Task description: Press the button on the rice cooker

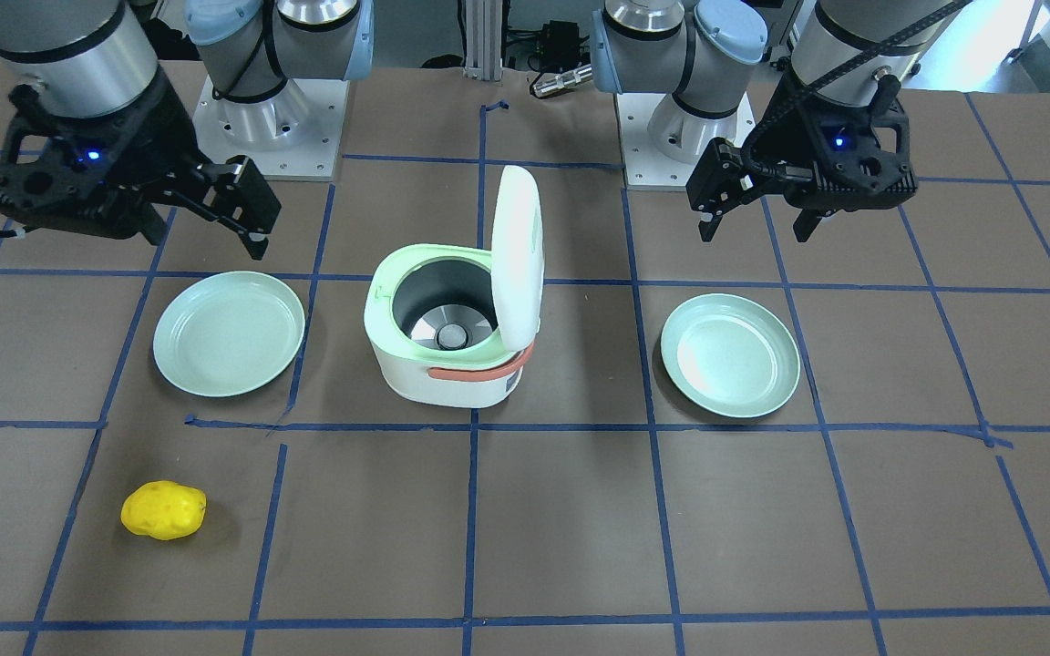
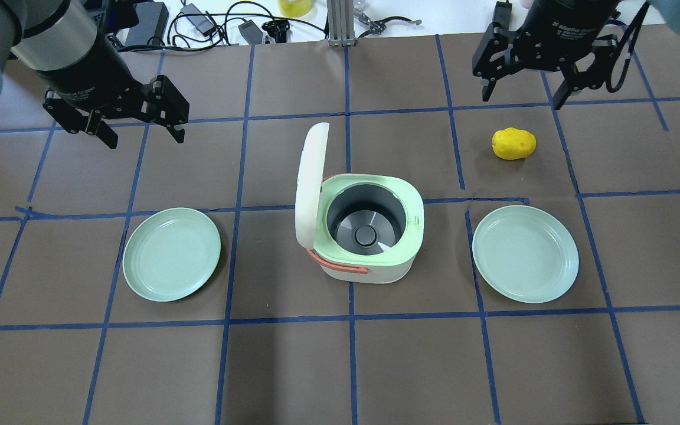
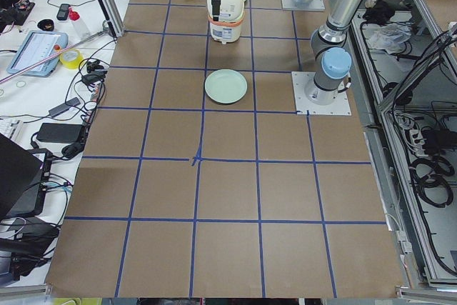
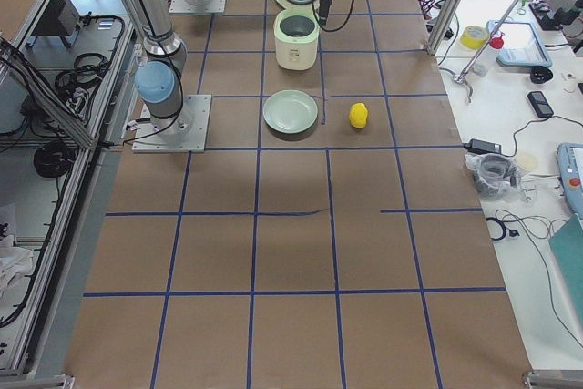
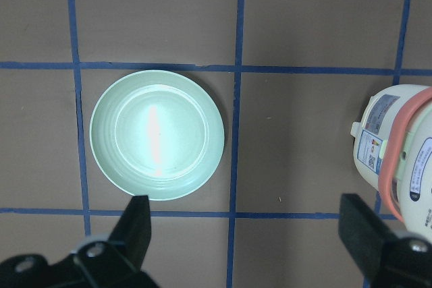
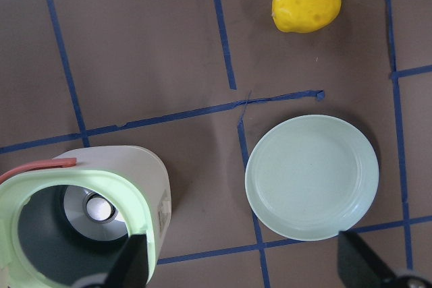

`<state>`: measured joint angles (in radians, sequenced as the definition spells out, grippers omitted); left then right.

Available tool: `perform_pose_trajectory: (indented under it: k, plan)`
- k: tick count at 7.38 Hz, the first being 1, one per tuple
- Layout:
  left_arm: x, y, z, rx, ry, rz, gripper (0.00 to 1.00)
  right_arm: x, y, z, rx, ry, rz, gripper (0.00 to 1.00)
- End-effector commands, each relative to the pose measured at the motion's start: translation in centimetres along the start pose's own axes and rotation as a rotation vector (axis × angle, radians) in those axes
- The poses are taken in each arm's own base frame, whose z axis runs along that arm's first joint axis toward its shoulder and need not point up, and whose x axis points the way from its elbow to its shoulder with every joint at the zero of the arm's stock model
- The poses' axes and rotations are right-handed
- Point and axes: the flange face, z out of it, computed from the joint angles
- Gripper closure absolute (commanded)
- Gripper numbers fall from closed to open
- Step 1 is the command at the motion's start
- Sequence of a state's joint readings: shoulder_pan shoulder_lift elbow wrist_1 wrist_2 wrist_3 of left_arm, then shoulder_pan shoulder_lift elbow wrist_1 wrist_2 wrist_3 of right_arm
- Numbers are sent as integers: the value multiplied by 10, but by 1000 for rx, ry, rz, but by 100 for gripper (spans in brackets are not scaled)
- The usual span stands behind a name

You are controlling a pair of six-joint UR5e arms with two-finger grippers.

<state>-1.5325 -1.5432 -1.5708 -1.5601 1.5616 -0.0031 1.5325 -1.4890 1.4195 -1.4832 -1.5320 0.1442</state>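
The white rice cooker [image 2: 375,273] stands mid-table with its white lid [image 2: 310,177] swung up on the hinge side, so the dark inner pot shows. A small pale green button pad [image 2: 417,221] sits on the green rim opposite the hinge; it also shows in the front view [image 1: 382,293]. My left gripper [image 2: 142,134] is open and empty, raised above the table beyond the cooker and to its left. My right gripper [image 2: 522,97] is open and empty, raised beyond the cooker and to its right. Neither gripper touches the cooker.
A pale green plate [image 2: 139,277] lies left of the cooker and another plate [image 2: 493,283] lies right of it. A yellow potato-like toy [image 2: 513,143] lies beyond the right plate. Blue tape lines grid the brown table. Cables and tools lie along the far edge.
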Motion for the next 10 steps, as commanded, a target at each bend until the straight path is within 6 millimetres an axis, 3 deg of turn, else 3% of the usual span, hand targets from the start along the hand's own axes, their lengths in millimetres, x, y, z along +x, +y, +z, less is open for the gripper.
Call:
perform_pose_trajectory:
  k: [1,3,5,10]
  plan:
    - [0,0,0,0,0,0,0,8,4,12,-24,6,4,0]
    - [0,0,0,0,0,0,0,10,18,21,-40,20,18,0]
    - [0,0,0,0,0,0,0,-5,27,25,-47,37,55,0]
    - [0,0,0,0,0,0,0,-10,29,28,-51,40,74,0]
